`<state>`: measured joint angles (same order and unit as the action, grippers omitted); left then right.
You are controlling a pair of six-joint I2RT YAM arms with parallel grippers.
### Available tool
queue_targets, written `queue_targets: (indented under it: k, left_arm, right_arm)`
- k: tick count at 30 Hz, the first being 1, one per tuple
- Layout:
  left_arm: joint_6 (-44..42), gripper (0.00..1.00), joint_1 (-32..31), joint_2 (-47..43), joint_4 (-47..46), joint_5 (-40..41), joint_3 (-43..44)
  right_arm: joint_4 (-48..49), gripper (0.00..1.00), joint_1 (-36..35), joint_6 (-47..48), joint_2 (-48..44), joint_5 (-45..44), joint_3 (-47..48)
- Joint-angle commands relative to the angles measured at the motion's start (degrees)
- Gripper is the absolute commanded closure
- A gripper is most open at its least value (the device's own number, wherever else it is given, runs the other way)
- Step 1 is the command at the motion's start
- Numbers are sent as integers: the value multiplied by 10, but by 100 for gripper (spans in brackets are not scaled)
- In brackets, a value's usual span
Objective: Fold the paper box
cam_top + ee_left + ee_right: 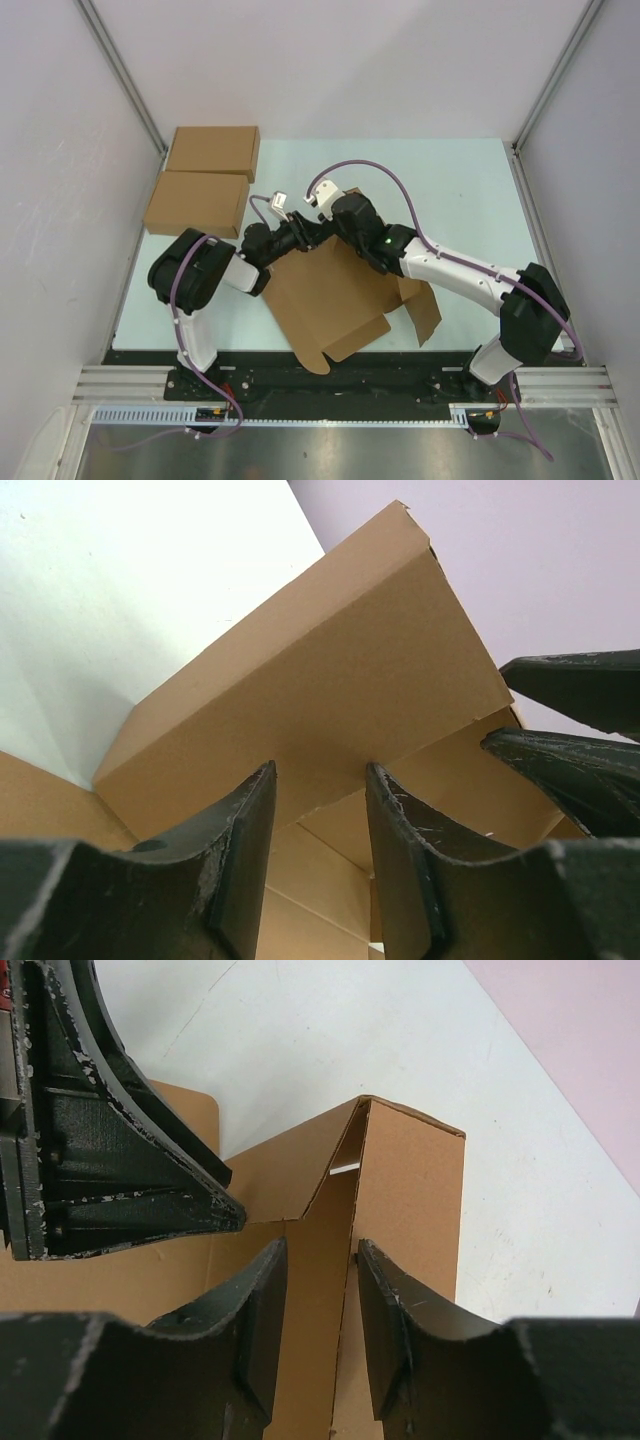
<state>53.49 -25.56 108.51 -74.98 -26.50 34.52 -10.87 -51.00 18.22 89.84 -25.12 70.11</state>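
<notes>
Mint-green tabletop point(470, 200), white walls point(350, 60), both arms reaching in to mid-table.

The paper box point(330, 300) sits centre, toward the near edge, between the two arm bases. It's part-formed: far side stood up, the rest lying flat.

Handling, my read: it's light and will skate on that surface if you push sideways. The board is stiff across a panel and hinges only at the creases, and a half-set fold will likely spring back. Take it at a panel edge close to a crease, not out on a thin tab. Pinch gently, since corrugate dents.

Claws:
- left gripper point(320, 815): jaws parted, up against the face of the raised panel point(300, 700), nothing clamped between them that I can see.
- right gripper point(322, 1295): jaws parted, straddling the corner seam point(352, 1190). I can't tell whether a finger bears on the board.

Views:
- Top view gives you the whole layout: the loose flap point(422, 312) at the right, and two made-up boxes point(200, 180) far left, close to the work. The wrists hide the contact point there.
- Left wrist shows the panel's face, with the other arm's fingers point(575, 765) just beside its right end.
- Right wrist alone shows the seam gapping at the top of the corner.
</notes>
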Motion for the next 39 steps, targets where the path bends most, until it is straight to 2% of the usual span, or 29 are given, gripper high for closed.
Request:
queue_targets:
  k: [1,4,6,8,13,16,20,23,27,31,37,39]
  left_arm:
    - [-8,54,-5,9,-84,8,5]
    - [-2,55,-5,14,-96,7,1]
    - [4,55,-5,17,-102,8,-3]
    - [6,55,-5,15,-111,11,-7]
    - [3,55,-5,11,-114,14,-13]
    - [-1,55,-5,8,-113,15,-14]
    - [-3,55,-2,5,-113,13,-16]
    - [-4,55,-1,4,-113,13,-17]
    - [-3,55,0,6,-113,14,-17]
    - [-1,55,0,11,-116,12,-17]
    - [-1,55,-1,10,-117,12,-18]
    - [-1,55,0,8,-117,13,-18]
  right_arm:
    - [-10,60,1,-11,-4,10,22]
    - [-19,62,2,-10,1,9,24]
    - [-23,66,0,-10,5,8,25]
    - [-27,71,-4,-5,10,-6,25]
    - [-27,74,-19,19,23,-56,25]
    - [-25,72,-23,23,30,-80,25]
    - [-25,62,-26,27,36,-106,25]
    - [-19,59,-29,33,40,-135,25]
    - [-9,59,-35,44,45,-167,25]
    - [-11,66,-35,46,46,-171,25]
    - [-15,88,-37,46,46,-172,24]
    - [-17,91,-38,45,45,-172,25]
